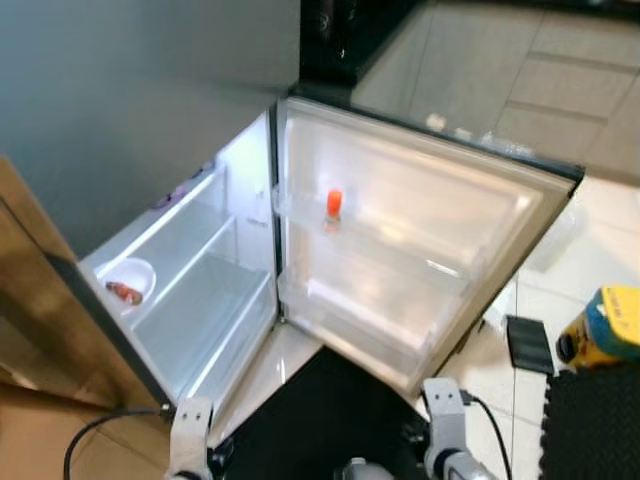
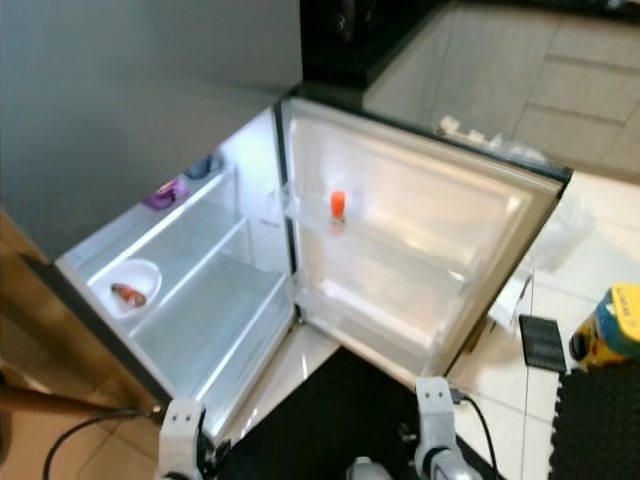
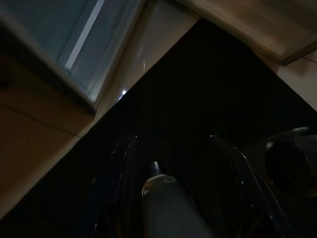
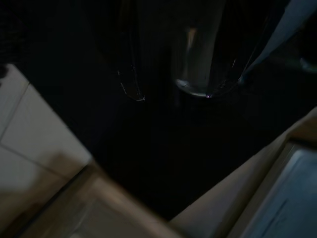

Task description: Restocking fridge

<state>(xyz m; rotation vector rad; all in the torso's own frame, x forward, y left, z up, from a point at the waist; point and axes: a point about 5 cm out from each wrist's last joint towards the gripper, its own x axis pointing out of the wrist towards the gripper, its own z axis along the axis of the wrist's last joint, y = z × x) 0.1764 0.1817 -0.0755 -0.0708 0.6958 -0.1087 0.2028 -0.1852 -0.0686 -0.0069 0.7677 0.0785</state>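
Both arms hanging low, fridge door (image 1: 420, 240) open

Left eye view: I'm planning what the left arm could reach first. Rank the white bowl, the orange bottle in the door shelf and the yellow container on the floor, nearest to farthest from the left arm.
1. White bowl, on a fridge shelf, up and left of the left arm.
2. Orange bottle, in the open door's shelf, higher and rightward.
3. Yellow container, on the floor at far right.
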